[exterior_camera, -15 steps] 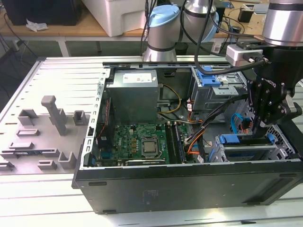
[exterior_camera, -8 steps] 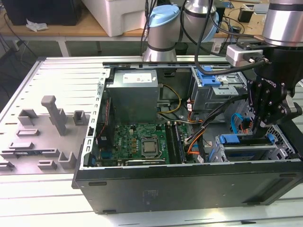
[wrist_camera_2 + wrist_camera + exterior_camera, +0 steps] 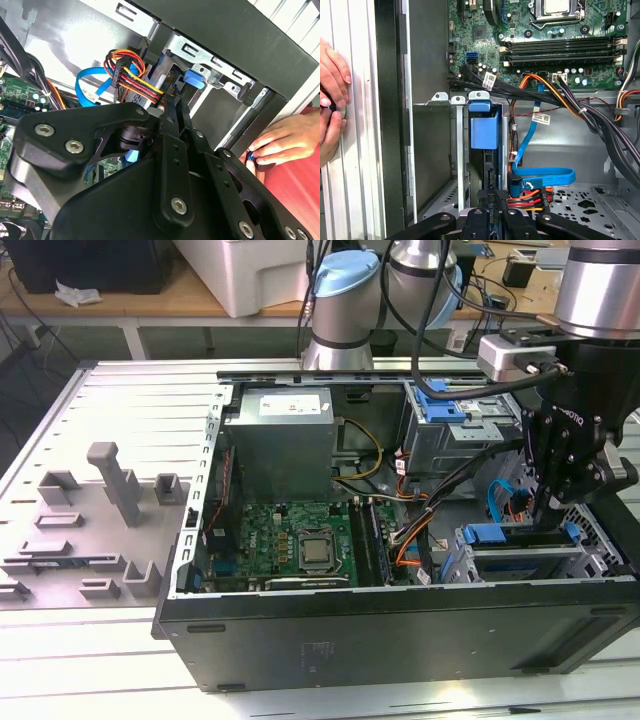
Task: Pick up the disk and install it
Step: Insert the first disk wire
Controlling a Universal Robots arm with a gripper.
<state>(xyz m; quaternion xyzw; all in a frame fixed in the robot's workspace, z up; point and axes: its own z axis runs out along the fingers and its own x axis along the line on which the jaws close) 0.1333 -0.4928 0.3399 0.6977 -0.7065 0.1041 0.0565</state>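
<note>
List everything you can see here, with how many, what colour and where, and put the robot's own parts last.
Computer case: one, black, open on the slatted table.
Circuit board: one, green, on the case floor.
Power supply box: one, grey, at the back of the case.
Disk: one, blue-framed, standing in the drive cage below the hand.
Drive cage: one, silver, at the exterior view's right.
Flat cable: one, blue, beside the cage.
Wire bundle: one, red, yellow, black and orange, next to the cage.
Fixture tray: one, grey, left of the case in the exterior view.
Person's hands: two, outside the case wall.
Robot arm: one, silver and black.
Hand: one, black, at the disk's edge.
</note>
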